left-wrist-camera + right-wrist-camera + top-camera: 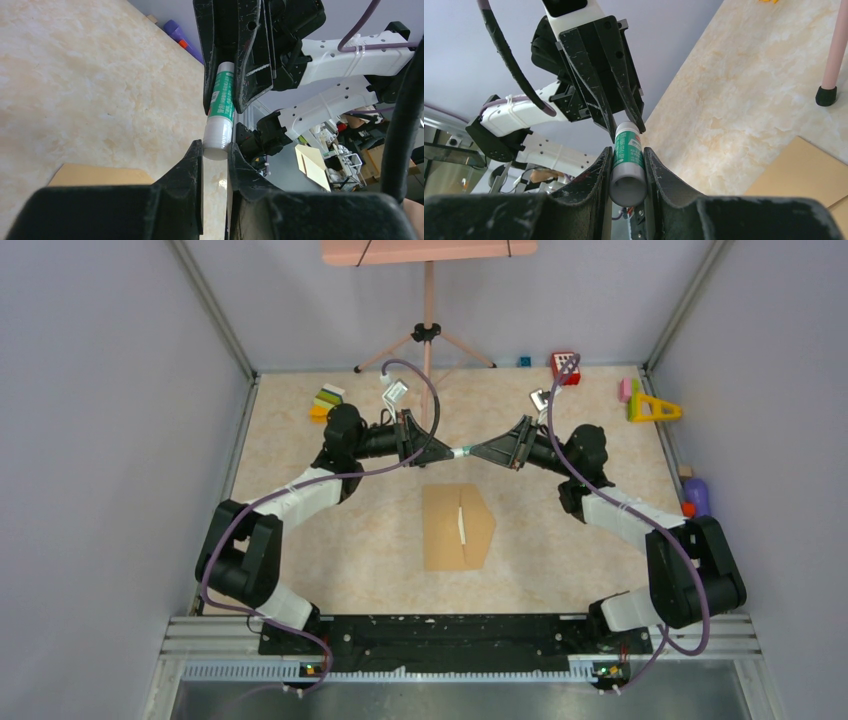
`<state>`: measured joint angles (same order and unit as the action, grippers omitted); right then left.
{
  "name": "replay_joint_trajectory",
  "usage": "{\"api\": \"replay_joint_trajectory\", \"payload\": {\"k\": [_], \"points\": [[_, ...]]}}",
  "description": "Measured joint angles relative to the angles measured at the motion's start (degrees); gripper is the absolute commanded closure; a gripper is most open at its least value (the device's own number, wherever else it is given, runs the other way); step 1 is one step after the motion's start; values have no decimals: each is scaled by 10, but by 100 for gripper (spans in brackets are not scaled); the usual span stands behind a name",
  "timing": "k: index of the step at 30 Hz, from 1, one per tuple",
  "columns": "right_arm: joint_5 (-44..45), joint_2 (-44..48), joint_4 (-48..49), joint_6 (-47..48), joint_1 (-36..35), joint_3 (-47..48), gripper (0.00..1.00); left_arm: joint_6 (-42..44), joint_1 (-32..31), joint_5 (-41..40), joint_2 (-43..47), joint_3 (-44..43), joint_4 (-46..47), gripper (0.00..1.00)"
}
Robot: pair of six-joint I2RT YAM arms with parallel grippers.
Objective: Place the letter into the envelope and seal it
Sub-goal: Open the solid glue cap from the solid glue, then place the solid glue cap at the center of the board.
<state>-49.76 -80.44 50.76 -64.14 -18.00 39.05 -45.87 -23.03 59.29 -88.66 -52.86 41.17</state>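
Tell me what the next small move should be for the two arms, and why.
Probably draw the claws straight apart, to pull off the cap. The left claw is shut on the white end of the glue stick, the right claw on its green body, and the envelope lies with its flap open.

A robotics lab cell: grey panel walls (100, 440), aluminium mounting rail (210, 635), pink tripod (427, 332) at the back.
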Motion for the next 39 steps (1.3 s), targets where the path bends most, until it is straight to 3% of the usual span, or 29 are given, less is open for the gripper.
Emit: {"api": "replay_joint_trajectory", "payload": {"k": [14, 24, 28, 31, 39], "points": [[-6, 0, -2, 0, 13, 0, 100, 4, 9, 1, 0, 0, -5, 89], [-10, 5, -40, 38, 41, 6, 100, 43, 63, 3, 30, -3, -39, 90], [-3, 24, -102, 94, 57, 17, 100, 163, 108, 1, 43, -54, -196, 90], [6, 43, -136, 135, 62, 24, 100, 300, 135, -27, 43, -123, -373, 90], [17, 68, -180, 196, 63, 31, 100, 589, 142, -197, 38, -250, -761, 94]]}}
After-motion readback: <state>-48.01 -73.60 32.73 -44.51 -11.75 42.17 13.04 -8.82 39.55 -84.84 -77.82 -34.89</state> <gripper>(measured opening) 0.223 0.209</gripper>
